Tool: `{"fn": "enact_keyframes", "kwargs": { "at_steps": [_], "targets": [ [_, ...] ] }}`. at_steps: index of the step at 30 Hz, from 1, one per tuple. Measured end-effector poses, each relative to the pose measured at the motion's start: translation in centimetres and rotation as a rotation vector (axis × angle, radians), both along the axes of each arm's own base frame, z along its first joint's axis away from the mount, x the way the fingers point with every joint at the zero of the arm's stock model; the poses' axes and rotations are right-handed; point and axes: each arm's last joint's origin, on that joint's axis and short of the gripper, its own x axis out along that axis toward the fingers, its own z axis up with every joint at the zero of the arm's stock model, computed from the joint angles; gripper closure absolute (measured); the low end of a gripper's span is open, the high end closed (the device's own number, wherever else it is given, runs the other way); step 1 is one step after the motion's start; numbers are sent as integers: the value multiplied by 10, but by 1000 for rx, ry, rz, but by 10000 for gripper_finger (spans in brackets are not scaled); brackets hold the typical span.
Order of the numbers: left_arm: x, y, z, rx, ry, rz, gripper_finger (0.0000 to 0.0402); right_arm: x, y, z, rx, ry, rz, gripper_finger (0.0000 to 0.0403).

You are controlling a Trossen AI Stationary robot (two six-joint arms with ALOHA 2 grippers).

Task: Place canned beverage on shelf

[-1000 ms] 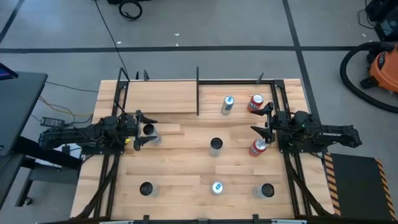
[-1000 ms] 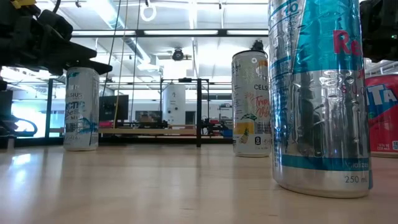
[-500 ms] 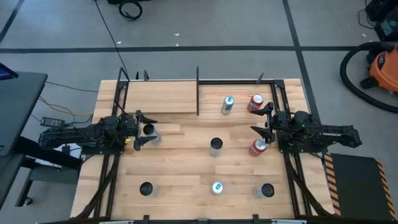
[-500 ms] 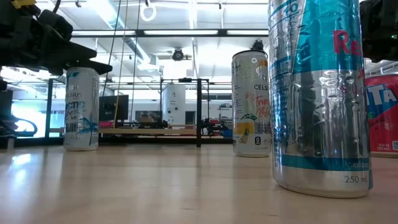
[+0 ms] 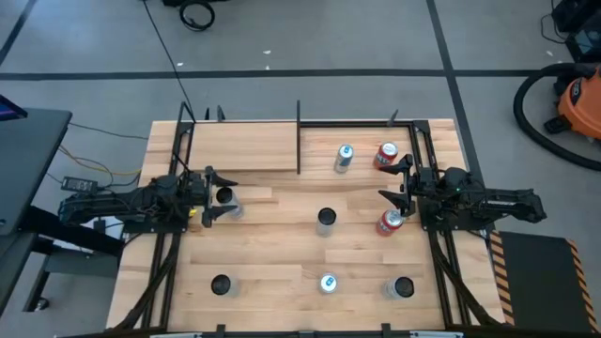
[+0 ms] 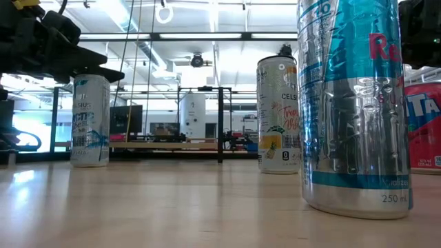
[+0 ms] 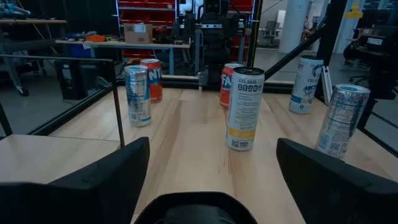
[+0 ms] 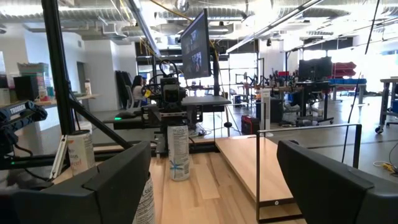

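Along the lower edge of the high view, three cans (image 5: 328,283) stand upright, well apart, leaving approach room. At mid-frame, the left gripper (image 5: 208,195) and right gripper (image 5: 394,181) wait at opposite table sides, fingers apart, holding nothing. Farthest, upper left, the shelf (image 5: 246,146) carries no can yet.

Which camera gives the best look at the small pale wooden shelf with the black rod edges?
The high view: the whole pale wooden shelf shows from above, empty. The right wrist view shows its panel and corner rods at an angle; the left wrist view catches one corner; the low view shows it only far off.
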Motion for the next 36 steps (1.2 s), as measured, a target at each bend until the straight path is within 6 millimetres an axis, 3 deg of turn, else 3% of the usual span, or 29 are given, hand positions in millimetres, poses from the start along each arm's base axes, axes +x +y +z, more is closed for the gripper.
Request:
{"fn": "enact_keyframes", "kwargs": {
  "at_steps": [36],
  "targets": [
    [0,0,0,0,0,0,49,0,-1,0,3,-2,-17,44]
  ]
}}
